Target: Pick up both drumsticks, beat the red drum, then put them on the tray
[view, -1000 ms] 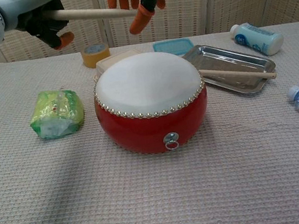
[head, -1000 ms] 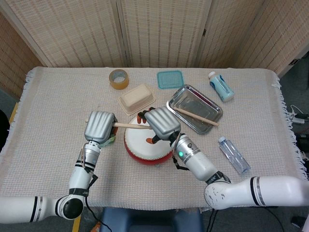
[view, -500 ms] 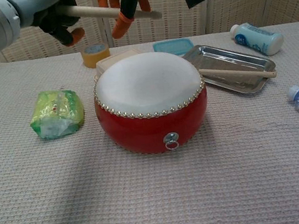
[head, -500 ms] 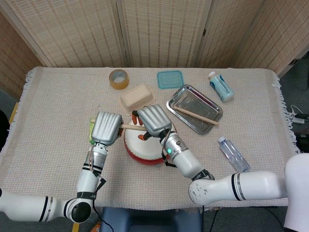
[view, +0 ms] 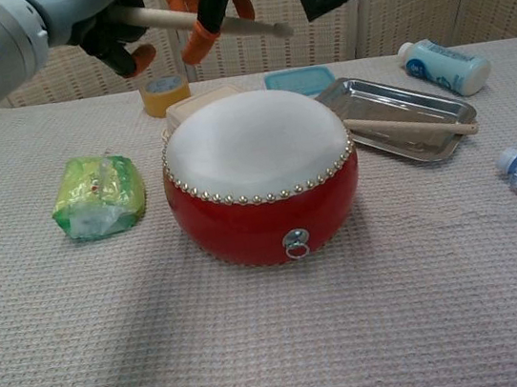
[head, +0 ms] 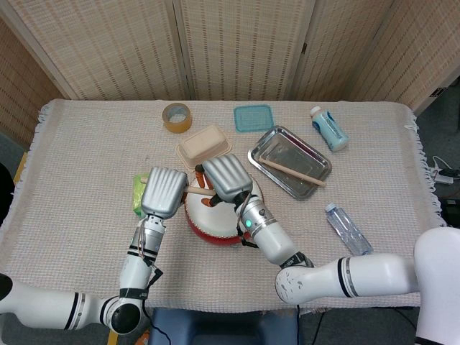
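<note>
Woven screens stand behind the cloth-covered table [head: 86, 180] where I work. My left hand [head: 163, 192] is raised above the table and grips one drumstick [view: 205, 21], which slants over the red drum [view: 261, 179] toward three o'clock, its tip clear of the white skin. My right hand [head: 226, 178] hovers just beside it, over the drum; its orange-tipped fingers [view: 192, 41] hang down against that same stick, and I cannot tell whether they hold it or only touch it. The second drumstick [head: 292, 172] lies in the metal tray [head: 269, 146], at about two o'clock from the drum. At nine o'clock from the drum sits a green packet [view: 98, 195]. A beige box [head: 204, 145] is at twelve o'clock, a tape roll [head: 176, 116] at eleven, a teal lid [head: 253, 118] at one. A white bottle [head: 329, 129] lies past the tray and a clear bottle [head: 348, 230] at four o'clock.
</note>
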`<state>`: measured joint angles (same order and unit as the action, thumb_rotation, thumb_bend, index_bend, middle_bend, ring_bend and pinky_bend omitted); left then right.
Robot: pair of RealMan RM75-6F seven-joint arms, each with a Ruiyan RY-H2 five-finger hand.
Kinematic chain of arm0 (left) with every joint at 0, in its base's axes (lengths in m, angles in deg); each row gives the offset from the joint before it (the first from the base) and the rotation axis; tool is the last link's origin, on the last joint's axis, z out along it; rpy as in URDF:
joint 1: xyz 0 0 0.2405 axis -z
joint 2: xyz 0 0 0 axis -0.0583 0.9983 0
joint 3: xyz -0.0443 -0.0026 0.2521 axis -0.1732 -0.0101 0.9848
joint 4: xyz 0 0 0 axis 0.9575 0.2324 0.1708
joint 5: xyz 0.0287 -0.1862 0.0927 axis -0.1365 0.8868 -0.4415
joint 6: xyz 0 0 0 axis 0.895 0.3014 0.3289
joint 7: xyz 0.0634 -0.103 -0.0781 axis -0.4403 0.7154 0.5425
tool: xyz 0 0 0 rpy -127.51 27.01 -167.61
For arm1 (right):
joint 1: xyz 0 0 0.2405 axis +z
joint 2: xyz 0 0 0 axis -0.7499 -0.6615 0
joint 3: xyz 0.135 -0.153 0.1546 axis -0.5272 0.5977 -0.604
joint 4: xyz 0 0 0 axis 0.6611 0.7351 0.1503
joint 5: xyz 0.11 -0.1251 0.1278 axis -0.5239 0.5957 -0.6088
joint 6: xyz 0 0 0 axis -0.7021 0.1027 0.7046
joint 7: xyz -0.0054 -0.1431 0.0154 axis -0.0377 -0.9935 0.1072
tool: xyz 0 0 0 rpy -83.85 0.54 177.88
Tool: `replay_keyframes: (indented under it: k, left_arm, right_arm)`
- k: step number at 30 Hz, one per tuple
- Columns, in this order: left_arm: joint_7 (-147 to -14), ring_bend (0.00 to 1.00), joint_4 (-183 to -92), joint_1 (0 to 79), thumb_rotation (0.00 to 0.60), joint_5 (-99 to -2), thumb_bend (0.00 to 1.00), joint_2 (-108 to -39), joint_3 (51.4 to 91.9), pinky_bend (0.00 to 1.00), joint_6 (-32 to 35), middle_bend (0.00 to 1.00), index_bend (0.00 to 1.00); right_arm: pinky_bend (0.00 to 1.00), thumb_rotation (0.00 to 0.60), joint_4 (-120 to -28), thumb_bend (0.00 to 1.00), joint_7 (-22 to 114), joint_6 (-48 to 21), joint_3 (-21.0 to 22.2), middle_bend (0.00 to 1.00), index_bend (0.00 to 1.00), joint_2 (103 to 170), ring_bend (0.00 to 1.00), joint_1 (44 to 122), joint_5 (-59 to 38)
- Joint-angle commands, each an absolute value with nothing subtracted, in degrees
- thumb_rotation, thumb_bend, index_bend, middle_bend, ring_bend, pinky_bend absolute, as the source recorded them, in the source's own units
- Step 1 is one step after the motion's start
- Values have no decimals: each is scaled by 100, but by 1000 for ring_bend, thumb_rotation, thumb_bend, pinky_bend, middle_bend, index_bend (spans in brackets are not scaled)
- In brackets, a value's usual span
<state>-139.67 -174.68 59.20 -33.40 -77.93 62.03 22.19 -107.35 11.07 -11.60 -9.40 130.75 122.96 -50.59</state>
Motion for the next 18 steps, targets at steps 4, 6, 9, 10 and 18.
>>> replay_keyframes:
  k: [4, 6, 9, 10, 18]
  left_arm:
    - [-13946, 1000, -17449, 5919, 600, -3343, 487, -7841, 6202, 1000, 2211, 1000, 984]
    - [-13957, 1000, -17443, 5923, 600, -3369, 485, -7858, 6211, 1000, 2222, 1000, 984]
    - [-13976, 1000, -17422, 5924, 600, -3409, 483, -7882, 6229, 1000, 2241, 1000, 984]
    - [-13974, 1000, -17416, 5922, 600, -3418, 483, -7887, 6231, 1000, 2245, 1000, 984]
    - [-13969, 995, -17355, 5891, 600, -3591, 472, -7925, 6322, 1000, 2250, 1000, 934]
  right_arm:
    - [660, 600, -10721, 113, 1135, -1184, -966, 666, 650, 13132, 550, 12295, -5041]
    - [662, 600, -10714, 121, 1140, -1178, -968, 670, 659, 13157, 555, 12297, -5035]
    - [669, 600, -10703, 148, 1149, -1195, -970, 687, 678, 13186, 573, 12291, -5011]
    - [671, 600, -10700, 157, 1151, -1205, -972, 692, 684, 13193, 578, 12288, -5004]
    - [697, 600, -10665, 227, 1173, -1334, -995, 737, 762, 13266, 626, 12242, -4913]
